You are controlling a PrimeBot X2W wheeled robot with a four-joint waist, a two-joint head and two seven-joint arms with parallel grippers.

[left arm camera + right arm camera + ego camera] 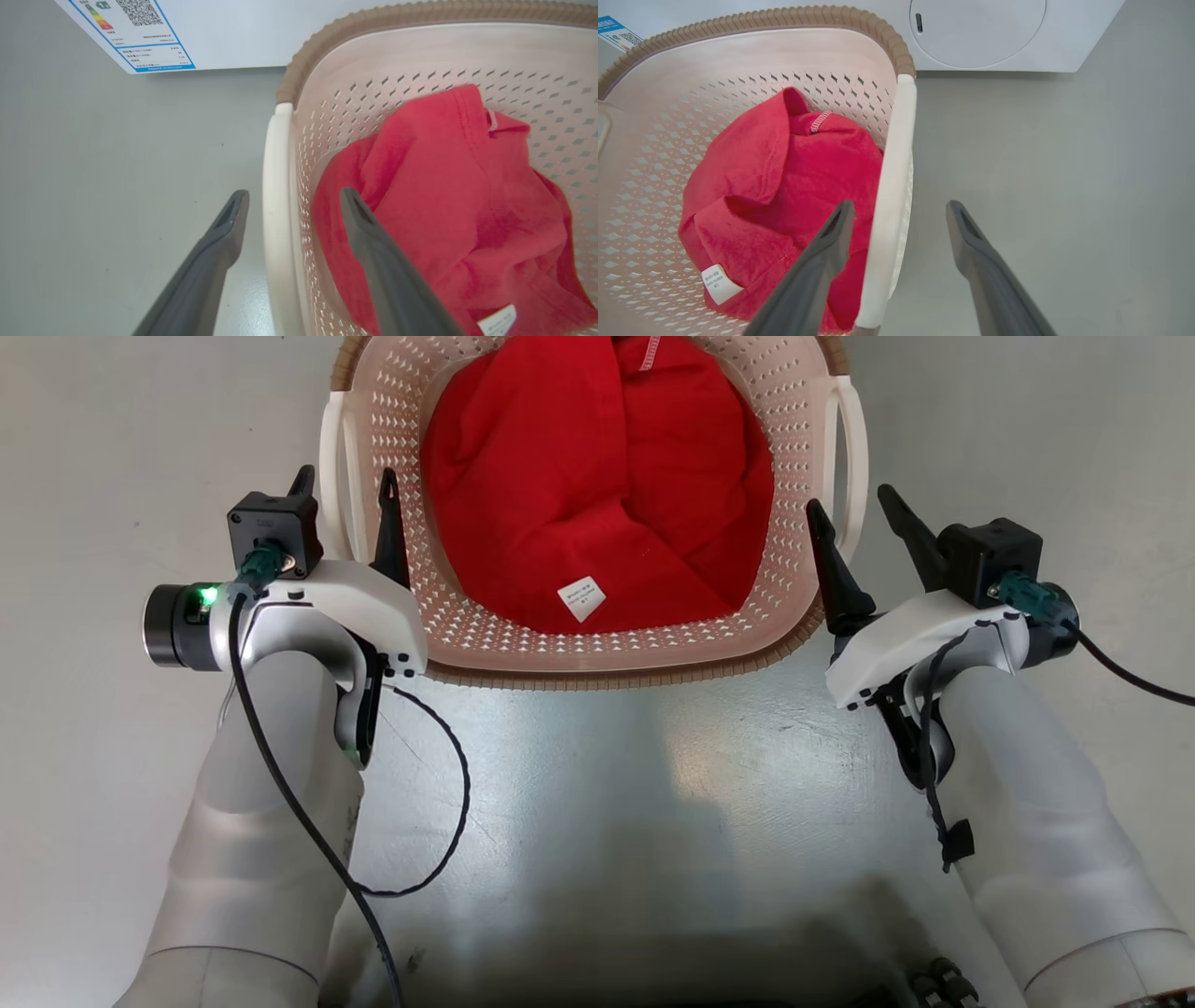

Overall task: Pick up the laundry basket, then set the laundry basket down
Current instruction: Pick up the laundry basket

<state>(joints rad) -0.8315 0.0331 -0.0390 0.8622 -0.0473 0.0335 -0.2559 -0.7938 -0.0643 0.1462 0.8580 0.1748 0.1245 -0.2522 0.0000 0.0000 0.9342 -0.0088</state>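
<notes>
Grippers: both with jaws apart, nothing clamped.

Left gripper (345, 483) straddles left handle (333, 457) of laundry basket (597, 651). One finger sits outside over floor (597, 821), the other inside the basket wall. Left wrist view shows a clear gap between the outer finger and the handle. The inner finger is over red garment (444, 186); can't tell if it touches the cloth.

Right gripper (850, 499) mirrors this, straddling right handle (854, 439). In the right wrist view the inner finger lies just beside the handle on the basket side; touching or not, can't tell. The outer finger is well clear, over bare floor.

Basket sits between the two grippers, toward the floor's far edge, where washer (1041, 42) stands. Resting or lifted, can't tell. Walls are perforated, brown rim (607, 677) runs round the near and far ends, and the side handles are white.

Garment is bunched in the basket bottom, white label (581, 597) face up near the basket's near edge.

Washer's round door (978, 28) is just past the basket's far right corner. Sticker (135, 28) with a QR code sits on its front, past the far left corner.

Black cable (448, 784) loops off the left forearm.
</notes>
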